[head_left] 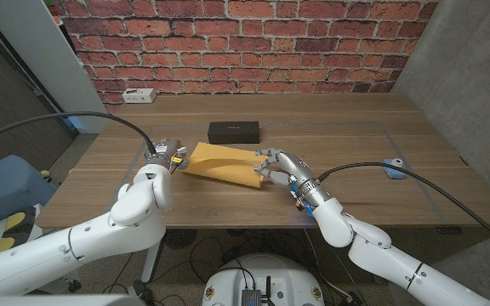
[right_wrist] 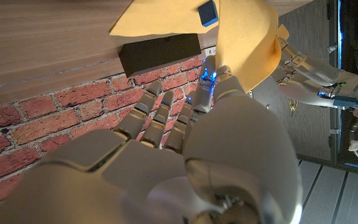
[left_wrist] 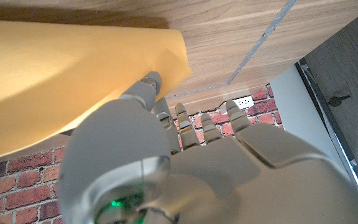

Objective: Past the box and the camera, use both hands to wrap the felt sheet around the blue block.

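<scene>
Biggest thing here is the wooden table (head_left: 356, 161), smooth brown planks with a brick wall behind it. On it, mid-table, lies the felt sheet (head_left: 219, 163), mustard yellow and soft-looking, folded over into a loose tent shape just in front of the black box (head_left: 234, 131), a flat matte rectangle. The left hand (head_left: 165, 154) pinches the sheet's left corner; the left wrist view shows a fingertip (left_wrist: 149, 79) pressed right on the yellow edge, other fingers straight and apart. The right hand (head_left: 277, 167) grips the sheet's right end, fingers curled onto it. The blue block (right_wrist: 207, 12) peeks out from under the raised fold in the right wrist view, a small hard-edged cube, while from the head camera the felt hides it. A small blue camera (head_left: 391, 165) sits well off to the right.
</scene>
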Motion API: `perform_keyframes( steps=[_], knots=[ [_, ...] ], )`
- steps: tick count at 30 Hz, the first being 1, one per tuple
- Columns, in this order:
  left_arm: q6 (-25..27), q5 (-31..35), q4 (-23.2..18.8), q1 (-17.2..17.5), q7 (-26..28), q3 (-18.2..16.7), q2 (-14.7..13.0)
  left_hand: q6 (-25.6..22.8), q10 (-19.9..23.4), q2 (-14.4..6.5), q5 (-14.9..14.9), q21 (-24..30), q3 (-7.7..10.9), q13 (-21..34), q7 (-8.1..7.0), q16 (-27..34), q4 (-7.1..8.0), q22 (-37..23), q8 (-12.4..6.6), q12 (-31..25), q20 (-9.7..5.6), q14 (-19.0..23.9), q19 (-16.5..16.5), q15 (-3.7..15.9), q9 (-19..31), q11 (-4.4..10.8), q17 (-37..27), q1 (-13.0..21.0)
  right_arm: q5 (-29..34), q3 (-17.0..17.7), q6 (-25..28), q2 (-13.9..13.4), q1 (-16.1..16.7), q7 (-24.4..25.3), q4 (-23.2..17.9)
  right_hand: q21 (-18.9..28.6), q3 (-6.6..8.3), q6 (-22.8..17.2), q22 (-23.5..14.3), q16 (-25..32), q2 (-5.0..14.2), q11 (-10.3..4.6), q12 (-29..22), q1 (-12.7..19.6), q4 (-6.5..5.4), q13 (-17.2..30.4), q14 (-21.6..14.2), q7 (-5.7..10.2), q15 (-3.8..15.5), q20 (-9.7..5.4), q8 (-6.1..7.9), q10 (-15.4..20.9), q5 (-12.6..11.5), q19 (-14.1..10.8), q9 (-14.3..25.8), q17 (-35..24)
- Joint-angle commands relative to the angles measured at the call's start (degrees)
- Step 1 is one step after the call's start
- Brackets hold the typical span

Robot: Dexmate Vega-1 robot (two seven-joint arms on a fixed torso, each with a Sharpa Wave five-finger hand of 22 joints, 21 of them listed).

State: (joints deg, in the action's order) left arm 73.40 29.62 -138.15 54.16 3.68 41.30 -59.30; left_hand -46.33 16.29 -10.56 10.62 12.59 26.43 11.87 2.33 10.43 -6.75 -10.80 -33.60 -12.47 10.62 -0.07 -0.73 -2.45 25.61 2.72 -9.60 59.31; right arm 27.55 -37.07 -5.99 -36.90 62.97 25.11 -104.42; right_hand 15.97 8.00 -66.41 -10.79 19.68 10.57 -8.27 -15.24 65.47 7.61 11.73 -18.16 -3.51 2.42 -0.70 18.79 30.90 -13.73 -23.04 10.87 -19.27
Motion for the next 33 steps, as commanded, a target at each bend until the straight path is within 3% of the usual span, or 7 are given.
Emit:
perform_keyframes(
  steps=[1, 6, 14, 33],
  knots=[
    [-5.5, -8.2, 2.1, 2.0, 8.0, -4.7, 0.8, -3.2, 1.1, 0.1, 0.3, 0.6, 0.43, 0.1, 2.67, 0.4, -0.26, -0.3, -0.64, -0.5, 0.27, 1.0, 0.8, 0.03, 6.3, 0.07, 0.0, 1.0, 1.8, -1.0, 1.5, 2.7, -3.9, 3.0, 4.4, 0.0, 0.53, 0.0, -0.2, 0.2, -0.05, -0.03, 0.2, 0.4, 0.01, 0.1, -0.4, -0.07, 8.65, 0.08, -0.41, 0.6, 0.3, 0.0, 0.2, -0.3],
    [-7.1, -10.1, 3.8, -0.2, 8.3, -4.0, 1.3, -3.3, 1.5, 0.3, 0.5, 0.7, 0.58, 0.1, 3.11, 0.4, -0.53, -0.3, -0.63, -0.5, 0.45, 1.4, 1.1, -0.07, 6.3, -0.27, 0.0, 1.1, 1.6, -1.6, 2.3, 3.4, -6.1, 2.9, 6.7, 0.0, 0.70, 0.1, -0.2, 0.4, -0.13, 0.00, 0.2, 0.5, -0.02, 0.1, -0.6, -0.16, 8.77, 0.01, -0.64, 0.9, 0.6, -0.1, 0.2, -0.5],
    [-6.9, -9.0, 5.9, -6.0, 7.1, 0.8, 0.9, -2.7, 1.4, 0.2, 0.5, 0.8, 0.70, 0.1, 2.75, 0.3, -0.60, -0.3, -0.48, -0.4, 0.79, 1.6, 1.6, -0.19, 6.5, -0.34, 0.0, 0.9, 1.1, -2.3, 3.4, 3.5, -8.5, 2.4, 8.7, 0.0, 0.91, -0.2, -0.2, 0.5, -0.21, -0.04, 0.2, 0.6, -0.02, 0.1, -0.6, -0.07, 8.79, 0.08, -0.70, 1.2, 0.9, -0.2, 0.2, -0.5],
    [-10.6, -6.4, 13.1, -13.4, 4.0, 6.1, 3.2, -3.1, 1.7, 0.3, 0.4, 1.4, 0.69, 0.1, 2.36, 0.2, -0.64, -0.3, -0.18, -0.4, -0.04, 2.1, 3.1, 0.59, 5.9, 0.44, 0.0, 0.5, 0.8, -4.4, 4.3, 4.0, -13.6, 1.4, 13.0, 0.0, 1.50, -0.5, -0.2, 0.4, -0.36, -0.06, 0.5, 0.7, -0.11, 0.1, -0.6, -0.24, 8.73, 0.17, -0.97, 1.4, 1.5, -0.2, 0.3, -0.4]
  ],
)
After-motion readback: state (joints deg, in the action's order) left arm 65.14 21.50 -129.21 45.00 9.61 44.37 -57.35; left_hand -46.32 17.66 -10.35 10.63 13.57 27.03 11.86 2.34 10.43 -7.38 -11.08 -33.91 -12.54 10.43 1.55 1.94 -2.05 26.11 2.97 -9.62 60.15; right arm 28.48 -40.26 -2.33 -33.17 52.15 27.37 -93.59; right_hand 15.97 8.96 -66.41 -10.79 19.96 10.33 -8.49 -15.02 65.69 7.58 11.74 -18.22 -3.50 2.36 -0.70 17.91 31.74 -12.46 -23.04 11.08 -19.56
